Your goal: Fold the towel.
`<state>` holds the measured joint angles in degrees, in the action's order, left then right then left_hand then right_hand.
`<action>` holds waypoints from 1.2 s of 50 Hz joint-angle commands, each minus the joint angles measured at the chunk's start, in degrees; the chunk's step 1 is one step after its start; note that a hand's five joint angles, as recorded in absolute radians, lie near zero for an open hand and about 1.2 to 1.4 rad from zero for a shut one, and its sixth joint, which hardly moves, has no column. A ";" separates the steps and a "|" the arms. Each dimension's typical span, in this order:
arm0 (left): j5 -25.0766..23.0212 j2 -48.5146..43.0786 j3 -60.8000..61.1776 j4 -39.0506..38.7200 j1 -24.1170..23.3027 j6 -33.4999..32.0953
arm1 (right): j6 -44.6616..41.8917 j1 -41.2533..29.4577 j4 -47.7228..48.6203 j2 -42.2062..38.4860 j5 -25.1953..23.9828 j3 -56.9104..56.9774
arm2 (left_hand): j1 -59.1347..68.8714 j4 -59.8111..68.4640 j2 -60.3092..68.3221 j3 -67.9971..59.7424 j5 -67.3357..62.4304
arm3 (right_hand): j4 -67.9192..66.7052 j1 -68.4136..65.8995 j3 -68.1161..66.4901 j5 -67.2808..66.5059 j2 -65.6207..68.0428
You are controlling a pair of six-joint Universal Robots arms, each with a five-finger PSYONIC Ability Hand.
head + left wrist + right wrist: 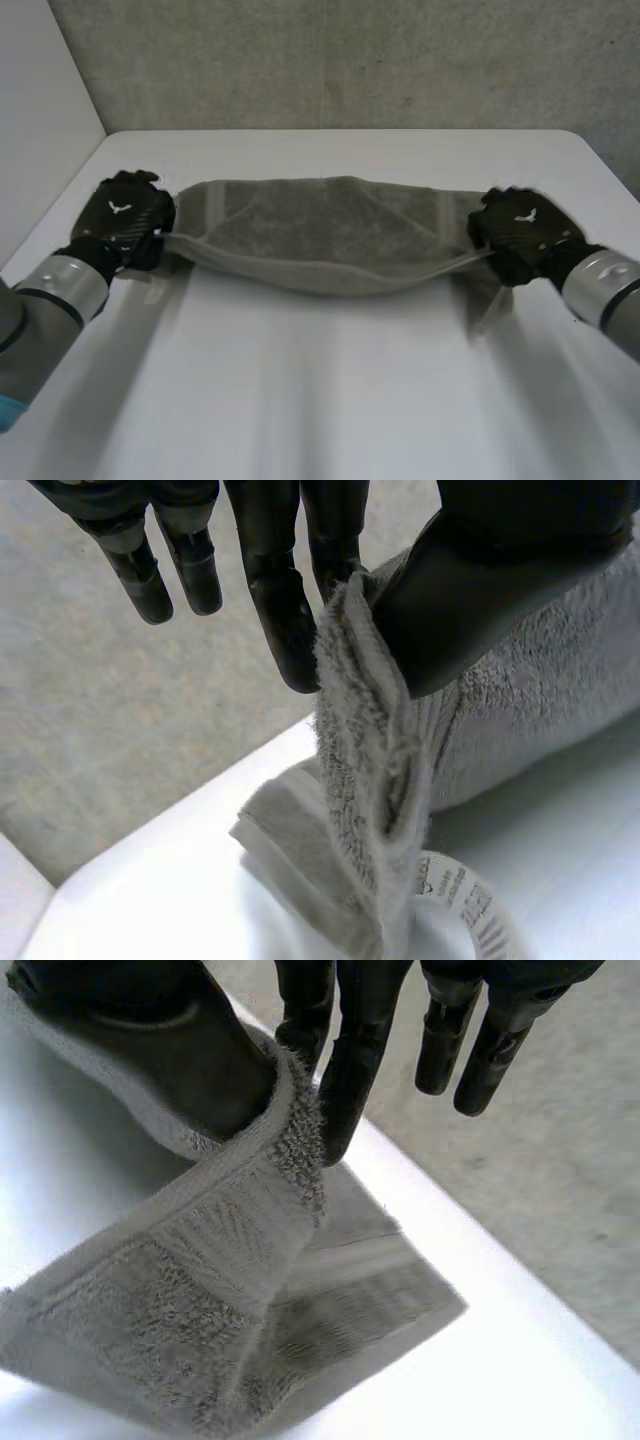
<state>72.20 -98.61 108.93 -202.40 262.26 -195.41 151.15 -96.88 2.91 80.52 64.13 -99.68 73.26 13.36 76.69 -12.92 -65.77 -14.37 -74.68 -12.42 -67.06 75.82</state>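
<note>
Thumb [450, 590] and one straight finger of the left hand [125, 215] clamp an end of the towel [320, 235] right at the wrist camera, while the other fingers [150, 570] hang straight and free of the cloth. The right hand [520, 230] does the same at the opposite end, its thumb [170, 1040] pressing the hem against a finger.

The towel, a grey-green terry cloth, hangs stretched between the two hands. Its long axis runs straight from one hand to the other, across the robot's front. The held edge is raised and sags in the middle. The rest of the cloth lies beyond that edge, on the side away from the robot, resting on the table [330, 400]. Each hand sits at its own end of the towel and neither is nearer than the other, so the coming fold looks likely to turn on carrying the raised edge away from the robot, over the lying part, with both ends level.

A white care label [465, 895] curls out from under the towel's end below the left hand. It bears dark print, too small to read. Each hand's back carries a small white bird-like mark [118, 208], with no lettering.

Outward from the towel, the white table is bare on every side, and a rough grey wall [350, 60] rises behind the towel's far side.
</note>
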 commanded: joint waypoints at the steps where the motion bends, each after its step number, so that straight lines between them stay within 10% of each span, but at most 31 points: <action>1: -0.30 9.93 2.43 4.29 2.29 0.47 | 0.37 4.51 -7.30 10.88 -2.52 0.01 | 6.74 -3.36 3.31 2.92 -4.23 | 4.37 -5.32 2.42 -2.94 4.18; 20: -7.42 17.67 1.28 14.31 6.42 0.47 | -0.24 10.75 -16.62 14.75 -13.33 3.00 | 6.74 -3.36 3.31 2.92 -4.23 | 4.37 -5.32 2.42 -2.94 4.18; 38: -2.60 -20.80 -23.39 14.40 1.60 -0.32 | -6.40 5.04 -10.49 -14.32 -8.33 18.10 | 6.74 -3.36 3.31 2.92 -4.23 | 4.37 -5.32 2.42 -2.94 4.18; 60: -0.13 -37.88 -42.13 11.24 -2.10 -0.84 | -3.32 1.70 2.36 -32.53 -4.46 30.06 | 6.74 -3.36 3.31 2.92 -4.23 | 4.37 -5.32 2.42 -2.94 4.18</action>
<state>72.02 -135.24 67.50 -189.11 260.73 -195.75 147.96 -94.49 5.02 51.17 58.98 -71.13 73.26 13.36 76.71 -12.92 -65.78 -14.37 -74.68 -12.42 -67.06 75.82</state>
